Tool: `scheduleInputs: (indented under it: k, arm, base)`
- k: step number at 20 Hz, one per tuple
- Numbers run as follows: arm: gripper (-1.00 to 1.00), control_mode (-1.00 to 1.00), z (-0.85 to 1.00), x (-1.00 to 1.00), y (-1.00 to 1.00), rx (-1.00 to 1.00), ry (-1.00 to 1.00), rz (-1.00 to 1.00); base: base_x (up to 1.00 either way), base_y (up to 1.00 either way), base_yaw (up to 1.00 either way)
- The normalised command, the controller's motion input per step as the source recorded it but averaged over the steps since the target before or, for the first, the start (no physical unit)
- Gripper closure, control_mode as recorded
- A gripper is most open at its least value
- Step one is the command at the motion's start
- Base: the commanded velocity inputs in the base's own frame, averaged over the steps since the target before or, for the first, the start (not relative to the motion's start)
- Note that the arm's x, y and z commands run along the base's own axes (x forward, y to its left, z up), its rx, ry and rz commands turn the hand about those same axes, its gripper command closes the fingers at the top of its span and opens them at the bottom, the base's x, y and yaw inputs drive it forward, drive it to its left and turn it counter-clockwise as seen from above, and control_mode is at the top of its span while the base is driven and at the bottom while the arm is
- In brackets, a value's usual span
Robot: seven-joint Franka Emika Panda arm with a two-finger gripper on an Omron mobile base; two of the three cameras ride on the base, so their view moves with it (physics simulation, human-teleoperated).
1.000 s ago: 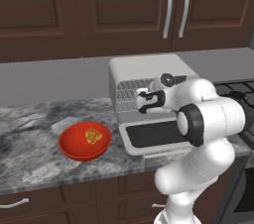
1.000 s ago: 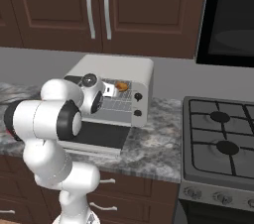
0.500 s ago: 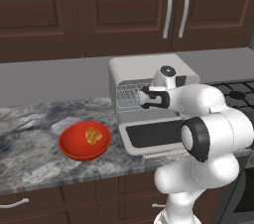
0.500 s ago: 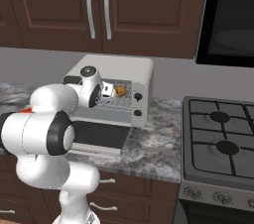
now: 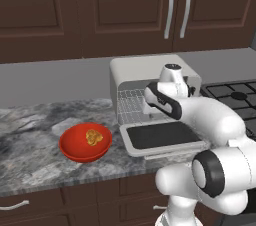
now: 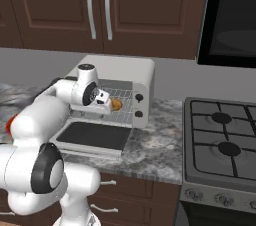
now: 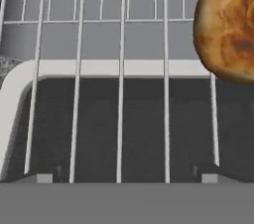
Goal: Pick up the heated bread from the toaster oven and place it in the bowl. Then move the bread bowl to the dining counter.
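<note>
Dark wooden cabinets back a grey marbled counter (image 5: 30, 160) that carries the toaster oven (image 5: 150, 77), its door (image 5: 160, 137) dropped open, beside a gas hob (image 6: 225, 140). Compared with the earlier frames, the white arm has swung its wrist further over the open door and up to the oven mouth, so the reach is nearly complete while the grasp is not yet made. At 9 o'clock of the oven, the bowl (image 5: 70, 152) sits on the counter and already holds a lumpy pastry (image 5: 92, 136). On the wire rack (image 7: 121, 94), the heated bread (image 7: 228, 25) lies at 1 o'clock in the hand view, already shifted towards the front. The end effector (image 6: 107, 102) hovers just before it; its two tips stand spread apart, holding nothing.
</note>
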Motion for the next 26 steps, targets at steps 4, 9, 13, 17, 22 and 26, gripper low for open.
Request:
scheduleInputs:
  k: [4, 9, 13, 17, 22, 26]
  arm:
    - [-1.00, -1.00, -0.49, -1.00, 0.06, 0.00, 0.30, 0.00]
    - [-1.00, -1.00, -0.04, -0.95, 0.03, -0.02, -0.17, -0.03]
    - [-1.00, -1.00, 0.96, 0.04, -0.03, -0.02, -0.29, -0.16]
    - [-1.00, -1.00, 0.75, 0.43, -0.34, 0.00, -0.09, -0.18]
    - [-1.00, -1.00, -0.14, 0.25, -0.72, 0.00, 0.00, -0.12]
    - [-1.00, -1.00, -0.56, 0.09, -0.44, 0.00, -0.01, -0.09]
  base:
    - [0.00, 0.00, 0.00]
    - [0.00, 0.00, 0.00]
    - [0.00, 0.00, 0.00]
    - [0.00, 0.00, 0.00]
    - [0.00, 0.00, 0.00]
    - [0.00, 0.00, 0.00]
